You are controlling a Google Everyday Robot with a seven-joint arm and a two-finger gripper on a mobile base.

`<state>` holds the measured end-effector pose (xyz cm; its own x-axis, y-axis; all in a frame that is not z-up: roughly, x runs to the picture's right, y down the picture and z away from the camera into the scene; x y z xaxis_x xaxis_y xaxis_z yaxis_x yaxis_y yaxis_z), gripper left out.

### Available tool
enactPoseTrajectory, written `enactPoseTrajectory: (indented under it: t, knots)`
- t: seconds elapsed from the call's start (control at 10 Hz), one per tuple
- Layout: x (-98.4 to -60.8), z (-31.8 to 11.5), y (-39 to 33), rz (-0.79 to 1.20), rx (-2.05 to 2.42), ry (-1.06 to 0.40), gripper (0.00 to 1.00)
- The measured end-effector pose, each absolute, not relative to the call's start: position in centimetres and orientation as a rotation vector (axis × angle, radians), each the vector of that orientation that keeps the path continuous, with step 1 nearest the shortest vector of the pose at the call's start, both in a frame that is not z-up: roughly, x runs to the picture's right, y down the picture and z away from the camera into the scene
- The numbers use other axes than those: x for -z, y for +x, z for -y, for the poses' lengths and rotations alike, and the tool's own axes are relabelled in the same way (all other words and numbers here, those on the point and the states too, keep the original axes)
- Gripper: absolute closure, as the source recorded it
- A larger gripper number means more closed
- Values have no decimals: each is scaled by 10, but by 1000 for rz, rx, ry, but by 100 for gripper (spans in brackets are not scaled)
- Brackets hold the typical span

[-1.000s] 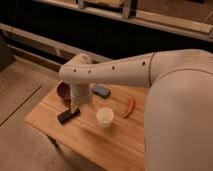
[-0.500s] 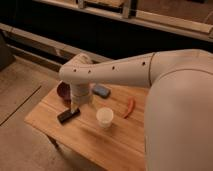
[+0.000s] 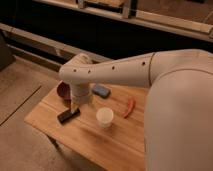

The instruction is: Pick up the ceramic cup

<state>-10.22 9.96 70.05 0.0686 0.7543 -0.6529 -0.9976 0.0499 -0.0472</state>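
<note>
One gripper (image 3: 75,106) hangs under my arm's wrist, low over the left side of the table (image 3: 47,126). I think I am only reaching now. Next I must move it right, over the ceramic cup (image 3: 104,117), and come down around it. The gripper is part open. The cup stands free, near its right. A dark block (image 3: 68,116) lies just below, a brown bowl (image 3: 63,91) behind.

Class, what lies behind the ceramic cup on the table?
A blue-grey block and, further left, a reddish-brown bowl, half covered by the arm. The gripper hangs left of the ceramic cup; the bowl's contents are hidden.
</note>
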Motion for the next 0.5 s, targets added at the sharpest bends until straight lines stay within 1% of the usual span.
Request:
enactPoseTrajectory:
  t: [0.3,0.5]
  knots:
    - [-676,-86,-100,-550,-1410,-500,35]
    - [-663,-83,-105,-551,-1400,-475,35]
